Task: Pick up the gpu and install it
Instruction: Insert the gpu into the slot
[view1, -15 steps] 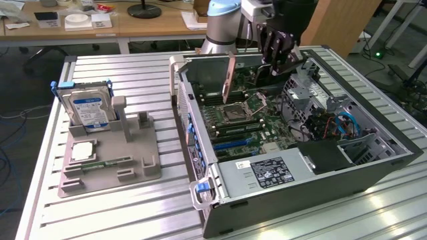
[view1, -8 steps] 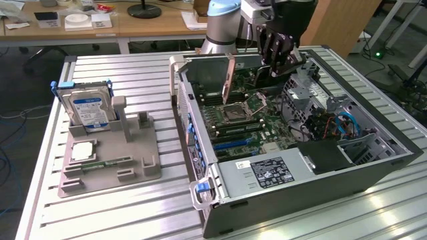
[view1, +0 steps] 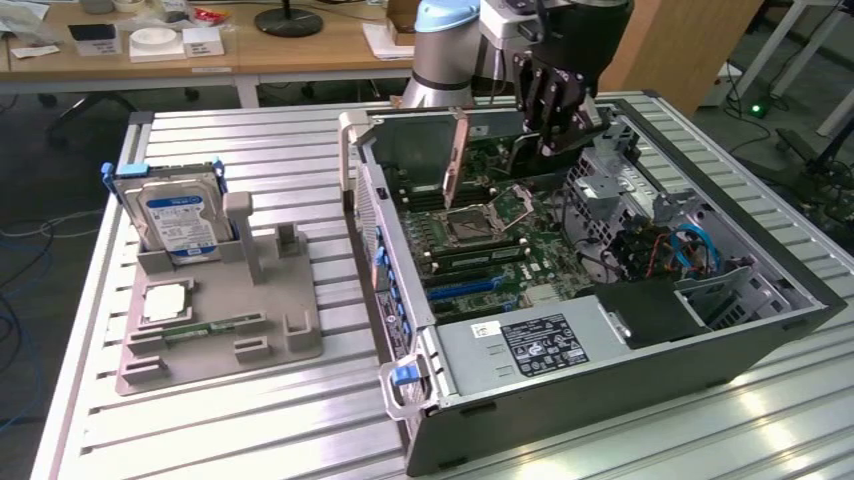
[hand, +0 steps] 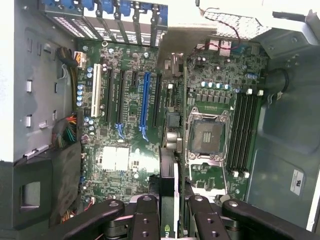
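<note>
Ext view, L to R: hard drive (view1: 180, 222) upright in grey holder (view1: 287, 340), 9 o'clock. Open PC case (view1: 641, 390) ctr to 3 o'clock, mobo (hand: 130, 185) exposed. Gripper (view1: 561, 140) at 1 o'clock over case far end. Jaws clamped on gpu (hand: 168, 175), card edge-on btwn fingers (hand: 145, 215), above mobo.

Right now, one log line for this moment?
gripper: shut on thin dark gpu card | where: over green motherboard in open case

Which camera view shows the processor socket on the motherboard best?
The wrist view: it looks straight down on the processor socket, with nothing covering it. The exterior view shows the same socket at a slant and from farther away.
</note>
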